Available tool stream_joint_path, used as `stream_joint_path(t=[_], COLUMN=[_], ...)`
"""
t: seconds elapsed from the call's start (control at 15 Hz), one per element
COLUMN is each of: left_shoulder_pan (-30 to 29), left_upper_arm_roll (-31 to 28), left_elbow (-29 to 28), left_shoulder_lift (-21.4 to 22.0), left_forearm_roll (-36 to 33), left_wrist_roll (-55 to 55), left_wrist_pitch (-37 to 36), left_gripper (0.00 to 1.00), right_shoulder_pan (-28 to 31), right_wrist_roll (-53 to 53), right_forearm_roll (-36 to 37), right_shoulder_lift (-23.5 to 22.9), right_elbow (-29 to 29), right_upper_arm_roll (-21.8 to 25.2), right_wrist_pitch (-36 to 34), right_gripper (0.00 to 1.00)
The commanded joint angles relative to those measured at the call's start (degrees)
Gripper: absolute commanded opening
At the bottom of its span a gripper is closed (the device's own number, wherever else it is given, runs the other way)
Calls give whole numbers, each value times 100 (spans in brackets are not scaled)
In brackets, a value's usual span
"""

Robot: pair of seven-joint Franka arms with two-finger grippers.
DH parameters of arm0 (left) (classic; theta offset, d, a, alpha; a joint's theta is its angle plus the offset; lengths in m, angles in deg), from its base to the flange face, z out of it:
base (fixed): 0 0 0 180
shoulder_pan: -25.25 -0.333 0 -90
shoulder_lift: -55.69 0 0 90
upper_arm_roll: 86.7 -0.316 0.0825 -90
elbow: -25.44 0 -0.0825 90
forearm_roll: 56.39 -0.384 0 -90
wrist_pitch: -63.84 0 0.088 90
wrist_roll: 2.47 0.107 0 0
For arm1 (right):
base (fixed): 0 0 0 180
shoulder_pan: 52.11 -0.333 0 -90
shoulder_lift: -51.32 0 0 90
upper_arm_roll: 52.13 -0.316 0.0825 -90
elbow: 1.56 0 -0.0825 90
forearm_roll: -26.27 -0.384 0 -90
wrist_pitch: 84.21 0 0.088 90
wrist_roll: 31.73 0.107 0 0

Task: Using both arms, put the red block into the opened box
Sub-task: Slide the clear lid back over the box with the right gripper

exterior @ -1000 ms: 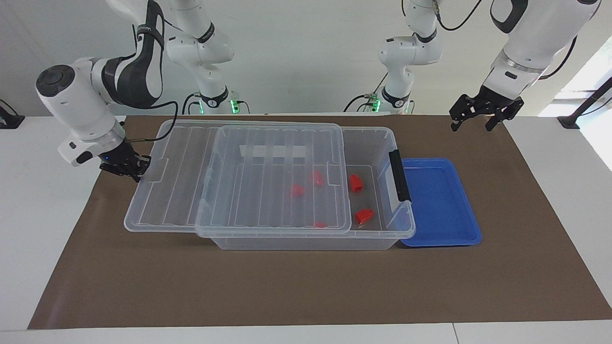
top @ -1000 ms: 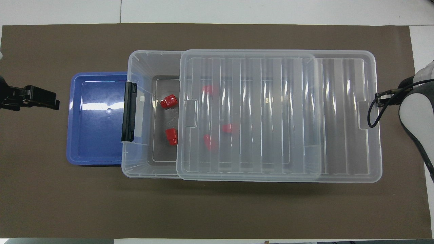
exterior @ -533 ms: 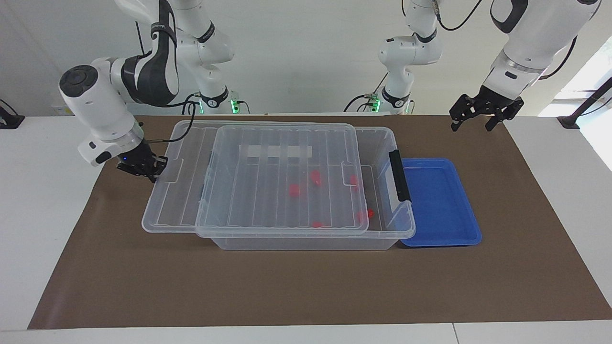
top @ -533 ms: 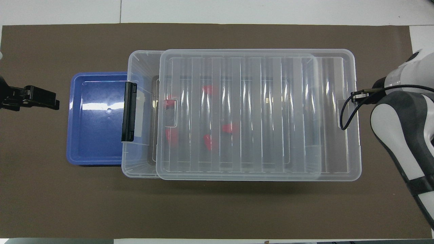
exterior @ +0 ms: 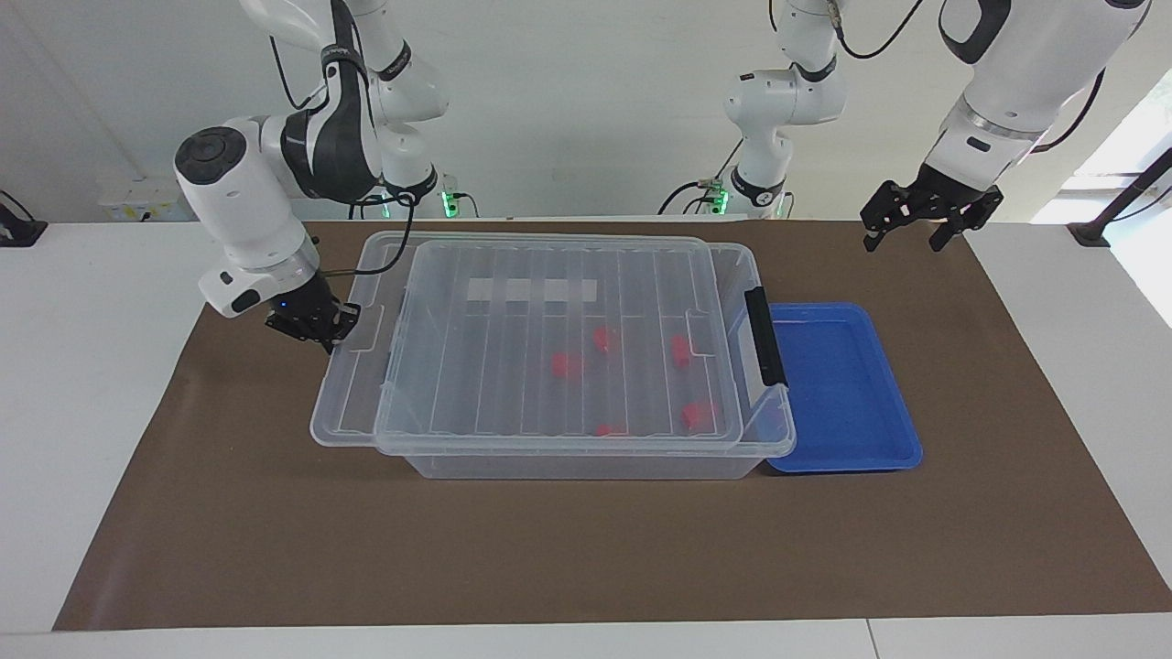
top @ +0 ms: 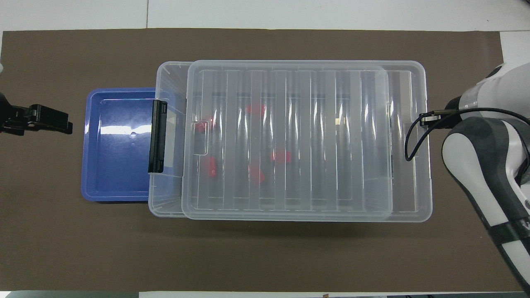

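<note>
Though ribbed, a clear lid [exterior: 558,343]

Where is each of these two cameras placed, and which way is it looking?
Facing view: high across the table, looking at the robots; both arms show in part, right end effector at the lid.
Overhead view: above the robots, looking down; left end effector and the right arm's elbow show.
Both show the box and blue tray.
</note>
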Motion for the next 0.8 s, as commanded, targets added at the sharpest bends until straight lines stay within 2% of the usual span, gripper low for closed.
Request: stream_joint_path(t=[0.0,0.73], left_shoulder_pan=[-52,-52], left_upper_arm_roll=[11,11], left_elbow=[-90,-90], left_shoulder_lift=[96,96], left_forearm_roll=[64,64], left_wrist_roll=[60,60], left_wrist_pitch=[-50,-50], left_gripper=[100,100], right_shoulder_pan=[25,25], right_wrist_roll=[190,709], right_forearm_roll=[-103,-209], right_shoulder_lift=[112,120], right_elbow=[-193,-237], right_upper_arm_roll=[-106,-440], right_wrist_pitch=[163,277], right_gripper=[0,0])
